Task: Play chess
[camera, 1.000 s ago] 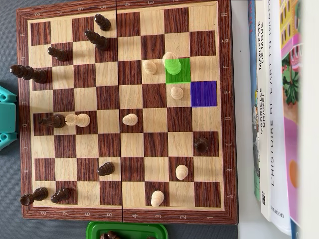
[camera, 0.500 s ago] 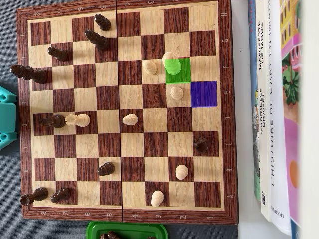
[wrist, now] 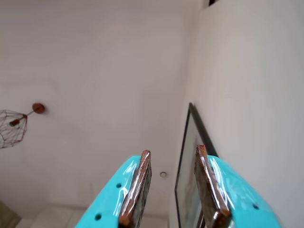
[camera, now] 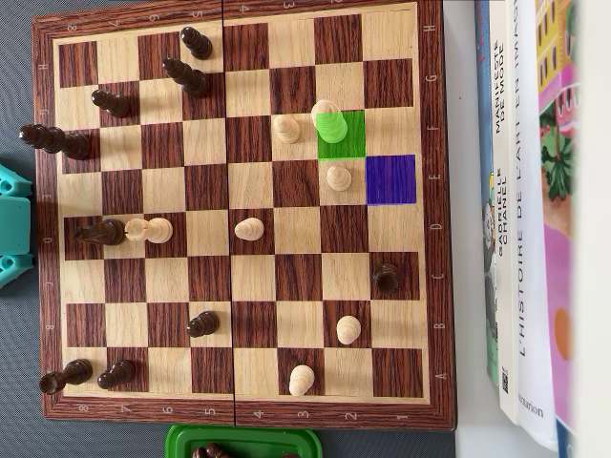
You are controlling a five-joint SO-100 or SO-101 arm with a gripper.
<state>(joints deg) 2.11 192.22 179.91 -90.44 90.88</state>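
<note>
The hand is spread and empty, aimed up at a wall and a framed picture, far from play. On the chessboard, a light piece stands on a green-marked square; a blue square lies diagonally adjacent. Judging by that, the next move calls for swinging down to that piece, avoiding the light pawn beside it. Books flank the board.

Chessboard: varnished wood, light and dark squares, visible grain, slight sheen. Light pawn and dark pawn: smooth turned wood. Gripper: glossy turquoise plastic, brown shiny pads. Tray: green plastic. Book: smooth paper cover.
</note>
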